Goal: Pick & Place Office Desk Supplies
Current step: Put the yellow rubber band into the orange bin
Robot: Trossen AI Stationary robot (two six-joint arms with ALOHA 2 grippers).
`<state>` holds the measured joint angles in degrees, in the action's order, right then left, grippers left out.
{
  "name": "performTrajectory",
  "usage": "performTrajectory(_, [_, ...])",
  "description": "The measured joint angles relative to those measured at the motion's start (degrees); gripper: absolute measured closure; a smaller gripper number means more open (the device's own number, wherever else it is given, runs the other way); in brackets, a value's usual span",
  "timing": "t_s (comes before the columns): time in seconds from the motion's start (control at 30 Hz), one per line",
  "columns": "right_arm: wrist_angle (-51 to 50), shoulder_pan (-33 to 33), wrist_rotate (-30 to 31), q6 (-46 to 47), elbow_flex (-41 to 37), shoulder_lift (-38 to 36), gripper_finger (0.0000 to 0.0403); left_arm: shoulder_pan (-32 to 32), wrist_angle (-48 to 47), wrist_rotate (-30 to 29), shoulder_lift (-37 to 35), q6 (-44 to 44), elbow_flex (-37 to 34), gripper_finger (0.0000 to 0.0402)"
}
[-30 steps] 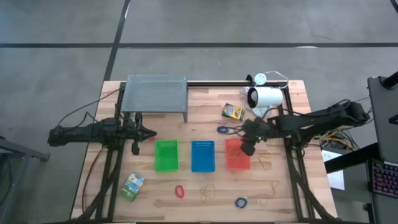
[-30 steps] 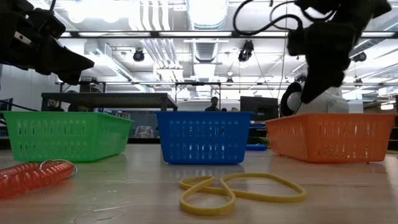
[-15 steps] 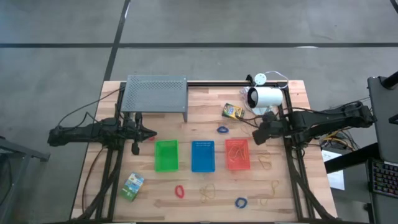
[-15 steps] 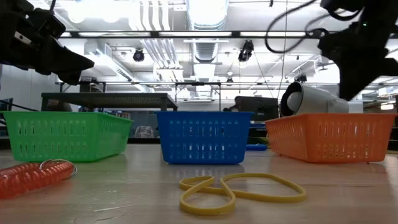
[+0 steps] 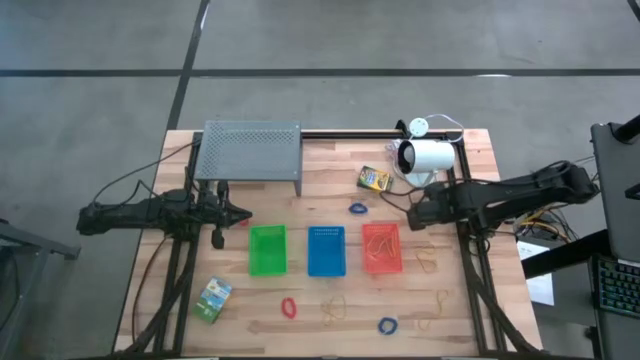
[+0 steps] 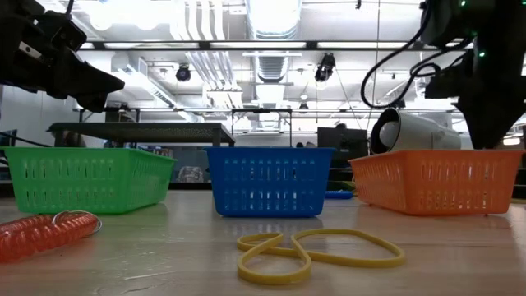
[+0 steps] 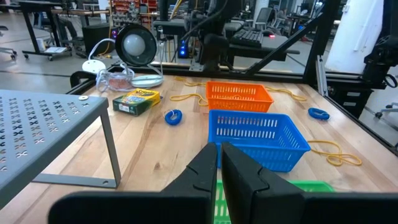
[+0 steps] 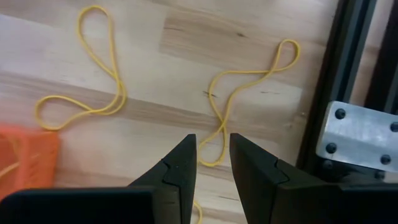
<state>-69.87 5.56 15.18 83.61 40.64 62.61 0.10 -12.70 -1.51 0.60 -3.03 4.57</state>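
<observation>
Two crayon boxes lie flat on the table, one at the far side (image 5: pixel 374 179), one at the near left (image 5: pixel 213 298). A red loop (image 5: pixel 289 307) and blue loops (image 5: pixel 357 209) (image 5: pixel 387 325) lie loose. Yellow rubber bands (image 8: pixel 242 93) (image 8: pixel 93 81) lie on the wood under my right gripper (image 8: pixel 213 163), which is open, points down and holds nothing. It hangs above the table (image 5: pixel 415 212) beside the orange basket's far right corner (image 5: pixel 381 248). My left gripper (image 7: pixel 219 163) is shut and empty, hovering level at the left (image 5: pixel 240 213).
Green (image 5: pixel 267 250), blue (image 5: pixel 326 250) and orange baskets stand in a row mid-table. A grey perforated rack (image 5: pixel 250 150) and a white lamp-like device (image 5: pixel 428 156) stand at the far side. A black frame rail (image 8: pixel 348 81) runs close beside my right gripper. More bands lie near the front (image 5: pixel 333 311) (image 5: pixel 432 318).
My right gripper has left its place over the orange basket and gone toward the table's right and far edges. It has tipped to point down and rolled about its own axis. Its finger gap looks the same.
</observation>
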Motion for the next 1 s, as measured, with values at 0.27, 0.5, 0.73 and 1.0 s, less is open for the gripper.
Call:
performTrajectory(0.27, [0.04, 0.0, -0.02, 0.0, 0.0, 6.7, 0.031, 0.02, -0.01, -0.01, 0.0, 0.0, 0.01, 0.0374])
performTrajectory(0.5, [0.67, 0.07, -0.48, 0.68, 0.0, 13.54, 0.031, 0.02, -0.01, 0.01, 0.0, 0.0, -0.01, 0.0374])
performTrajectory(0.73, [4.49, 0.09, -5.31, 0.97, -0.77, 20.62, 0.031, 0.01, 0.01, -0.01, 0.0, 0.0, 0.01, 0.0374])
performTrajectory(1.0, [6.26, 0.07, -7.31, 0.48, -0.92, 25.09, 0.031, 0.02, 0.0, -0.01, 0.0, 0.0, 0.0, 0.0374])
